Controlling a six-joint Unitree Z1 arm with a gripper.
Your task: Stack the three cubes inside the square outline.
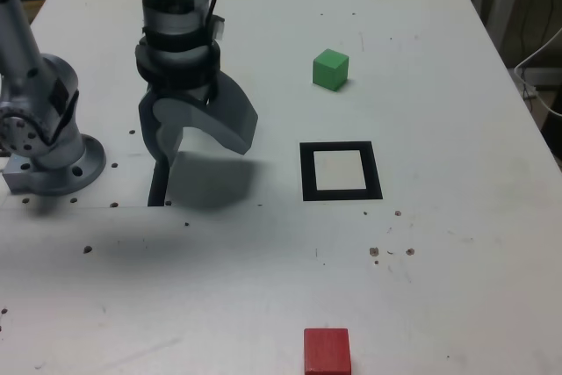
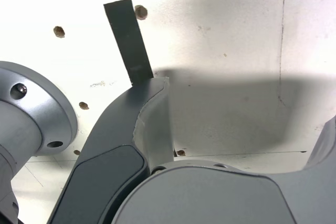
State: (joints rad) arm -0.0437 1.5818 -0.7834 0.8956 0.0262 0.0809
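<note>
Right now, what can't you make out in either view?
- Yellow cube: in neither view.
- Red cube: its lower part is cut by the exterior view's bottom edge.
- Black tape strip: its upper end is hidden behind the open gripper in the exterior view.
- Green cube and square outline: outside the wrist view.

Your arm (image 1: 176, 6) reaches straight down from above, wrist vertical, and your gripper (image 1: 198, 133) hangs just over the table with its jaws spread wide apart, holding nothing.
</note>
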